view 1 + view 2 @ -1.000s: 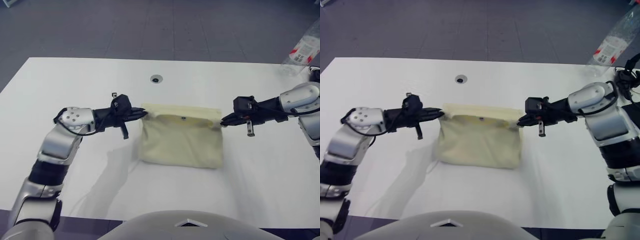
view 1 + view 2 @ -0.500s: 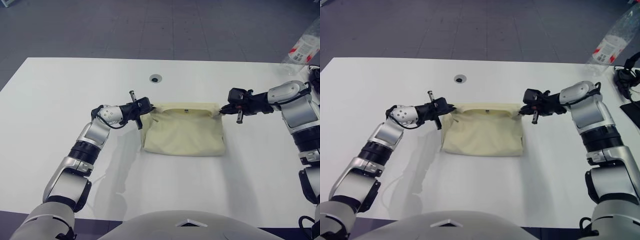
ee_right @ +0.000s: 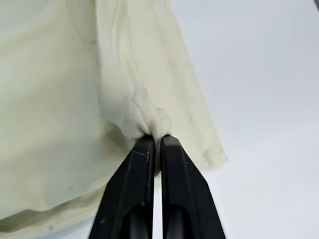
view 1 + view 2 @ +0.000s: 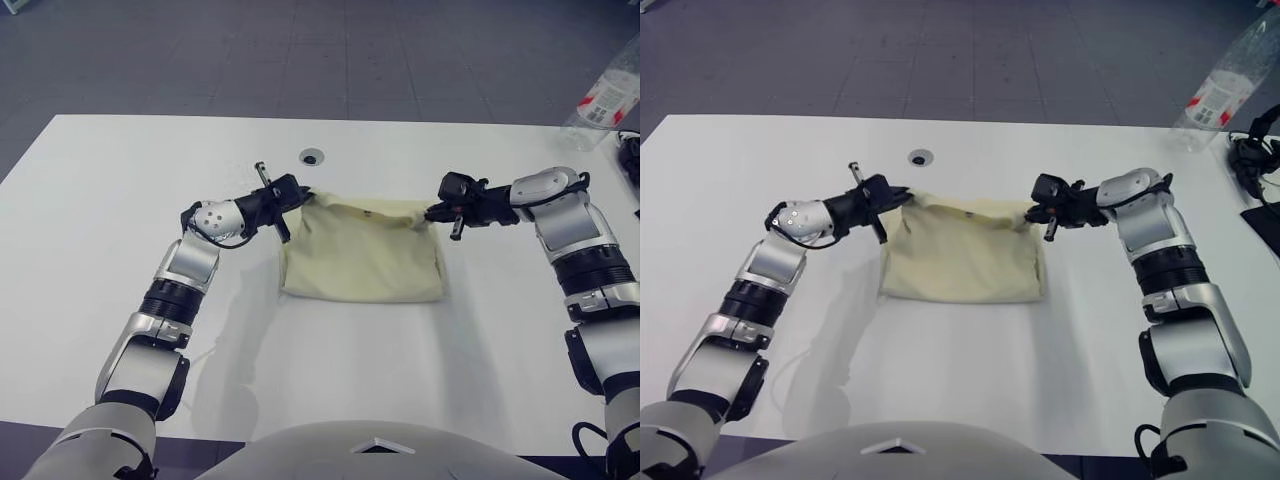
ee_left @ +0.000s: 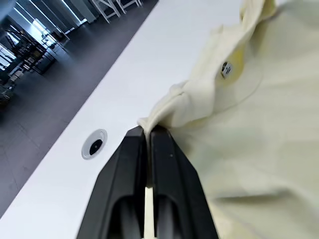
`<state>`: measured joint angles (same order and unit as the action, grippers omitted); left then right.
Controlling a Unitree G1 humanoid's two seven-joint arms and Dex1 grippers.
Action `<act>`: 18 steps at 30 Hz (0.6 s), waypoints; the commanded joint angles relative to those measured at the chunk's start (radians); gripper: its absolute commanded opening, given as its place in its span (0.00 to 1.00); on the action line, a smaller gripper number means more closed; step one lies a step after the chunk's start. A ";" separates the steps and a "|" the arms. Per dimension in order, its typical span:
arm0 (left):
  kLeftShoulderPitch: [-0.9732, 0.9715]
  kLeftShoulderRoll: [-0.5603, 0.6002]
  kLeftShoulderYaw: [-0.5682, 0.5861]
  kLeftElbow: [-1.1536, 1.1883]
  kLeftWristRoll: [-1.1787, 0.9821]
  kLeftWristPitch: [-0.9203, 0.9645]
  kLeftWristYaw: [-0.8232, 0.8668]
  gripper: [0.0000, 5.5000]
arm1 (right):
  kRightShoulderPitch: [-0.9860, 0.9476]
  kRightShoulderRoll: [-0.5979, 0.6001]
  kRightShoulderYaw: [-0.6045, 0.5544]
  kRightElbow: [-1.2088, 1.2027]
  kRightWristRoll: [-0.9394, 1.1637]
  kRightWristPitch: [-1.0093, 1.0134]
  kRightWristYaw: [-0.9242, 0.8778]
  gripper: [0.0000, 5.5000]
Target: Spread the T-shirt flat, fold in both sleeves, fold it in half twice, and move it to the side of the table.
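A pale yellow T-shirt [image 4: 365,260] lies folded into a rough rectangle on the white table [image 4: 120,170], its far edge lifted slightly. My left gripper [image 4: 303,192] is shut on the shirt's far left corner; the wrist view shows cloth [image 5: 249,99] pinched at the black fingertips [image 5: 137,137]. My right gripper [image 4: 431,212] is shut on the far right corner, with a bunched fold of the T-shirt [image 3: 60,99] caught between its fingers [image 3: 172,164]. Both arms stretch in from the sides, holding the far edge slack between them.
A round cable port [image 4: 313,156] sits in the table just beyond the shirt. A clear plastic bottle [image 4: 605,95] stands at the far right corner, and a black object [image 4: 1255,160] lies at the right edge. Bare table surrounds the shirt on all sides.
Both grippers have carried the shirt's top edge away from me toward the far side, and the shirt now lies flatter. The left arm has drawn in closer to the cable port.
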<state>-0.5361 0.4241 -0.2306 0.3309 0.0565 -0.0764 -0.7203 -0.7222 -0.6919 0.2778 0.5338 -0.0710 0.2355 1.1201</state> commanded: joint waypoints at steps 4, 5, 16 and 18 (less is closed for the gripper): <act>0.022 0.034 0.005 0.014 0.030 0.043 -0.001 0.00 | -0.045 0.025 -0.009 0.073 -0.025 -0.005 -0.031 0.00; 0.025 0.033 -0.004 0.024 0.037 0.042 -0.001 0.00 | -0.042 0.028 -0.010 0.077 -0.028 -0.007 -0.035 0.00; -0.004 -0.024 -0.066 0.177 0.151 -0.007 0.101 0.00 | -0.054 0.093 -0.022 0.185 -0.066 -0.022 -0.143 0.06; -0.007 -0.044 -0.063 0.192 0.166 -0.011 0.144 0.05 | -0.053 0.111 -0.012 0.220 -0.091 -0.002 -0.192 0.10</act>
<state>-0.5140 0.4018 -0.2918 0.4978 0.1936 -0.0789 -0.6271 -0.7539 -0.6025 0.2654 0.7096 -0.1316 0.2085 0.9862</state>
